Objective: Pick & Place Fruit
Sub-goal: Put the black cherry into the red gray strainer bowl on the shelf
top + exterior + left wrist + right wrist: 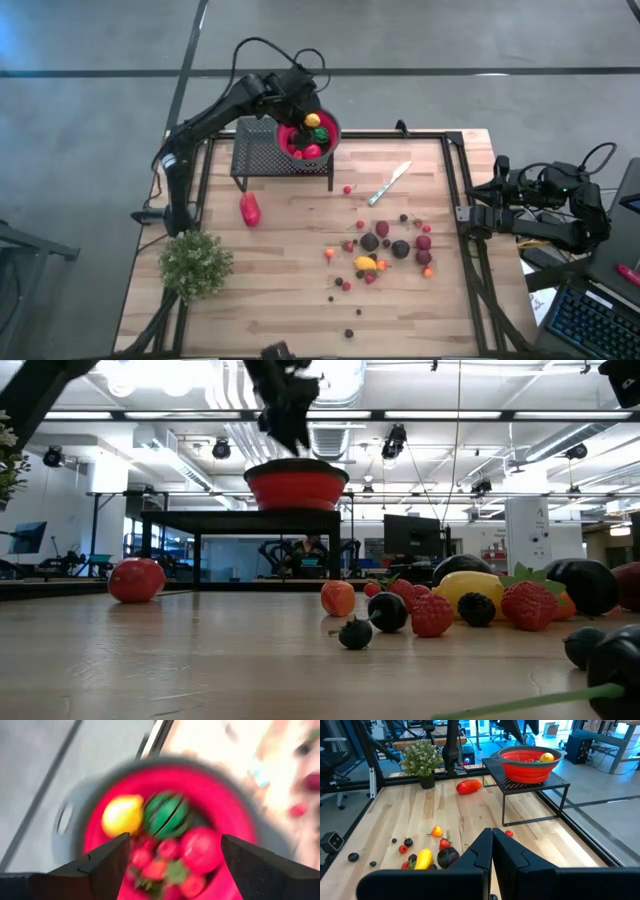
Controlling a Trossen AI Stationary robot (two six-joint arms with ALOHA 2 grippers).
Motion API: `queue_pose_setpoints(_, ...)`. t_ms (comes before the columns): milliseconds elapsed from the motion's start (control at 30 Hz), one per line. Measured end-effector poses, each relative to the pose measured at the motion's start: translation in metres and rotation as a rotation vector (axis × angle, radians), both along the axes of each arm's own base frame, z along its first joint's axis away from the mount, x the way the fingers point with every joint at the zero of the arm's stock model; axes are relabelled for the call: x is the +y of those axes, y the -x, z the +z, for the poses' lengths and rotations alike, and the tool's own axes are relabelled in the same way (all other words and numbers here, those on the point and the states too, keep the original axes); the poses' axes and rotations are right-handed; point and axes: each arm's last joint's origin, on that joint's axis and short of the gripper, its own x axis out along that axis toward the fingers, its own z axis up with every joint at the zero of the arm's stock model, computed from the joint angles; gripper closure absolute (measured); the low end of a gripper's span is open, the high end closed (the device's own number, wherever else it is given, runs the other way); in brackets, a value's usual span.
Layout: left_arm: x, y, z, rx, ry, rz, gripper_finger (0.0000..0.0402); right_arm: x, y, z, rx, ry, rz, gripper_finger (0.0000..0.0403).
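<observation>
Mostly scattered across the wooden table (290,300): small fruit (385,250) in red, yellow, orange and dark maroon, clustered toward the right half near the silver knife (389,184), with a few stray berries nearer the front edge. Apart from that cluster, over by the left side: one larger red piece (250,209), lying alone on the boards, near the bushy green plant (195,263). Already gathered in the red bowl (328,139): a yellow piece (122,815), a green striped piece (166,814), a round red one and several strawberries. Perched on a black perforated stand (258,150) at the back of the table, that bowl, its rim overhanging the stand's right end. Directly above the bowl: the left gripper (305,112), fingers (107,862) spread wide with the fruit showing plainly between them in the left wrist view, holding nothing and touching neither bowl nor fruit so far as can be told. Over the table's right edge, well away from everything: the right gripper (475,213), fingers pressed together in the right wrist view, empty, pointed back across the table toward plant and bowl. Beyond the table in the low view: desks, screens and ceiling lights.
</observation>
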Motion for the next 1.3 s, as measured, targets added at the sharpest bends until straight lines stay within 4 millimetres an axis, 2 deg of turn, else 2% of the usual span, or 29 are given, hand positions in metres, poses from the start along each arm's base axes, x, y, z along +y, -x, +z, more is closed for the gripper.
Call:
queue_pose_setpoints(267, -0.06, -0.004, 0.026, -0.266, -0.101, -0.153, 0.0085, 0.0, 0.0, 0.0, 0.0, 0.0, 0.0, 0.0394)
queue_pose_setpoints(467, -0.098, 0.017, 0.021, -0.379, -0.145, -0.253, 0.0085, 0.0, 0.0, 0.0, 0.0, 0.0, 0.0, 0.0394)
queue_pose_setpoints(600, -0.114, 0.043, 0.005, -0.468, -0.163, -0.305, 0.0085, 0.0, 0.0, 0.0, 0.0, 0.0, 0.0, 0.0394)
queue_pose_setpoints(967, -0.135, 0.129, -0.046, -0.676, -0.22, -0.334, 0.0085, 0.0, 0.0, 0.0, 0.0, 0.001, 0.001, 0.0394)
queue_pose_setpoints(1300, -0.145, 0.173, -0.089, -0.762, -0.266, -0.338, 0.0085, 0.0, 0.0, 0.0, 0.0, 0.002, 0.0, 0.0394)
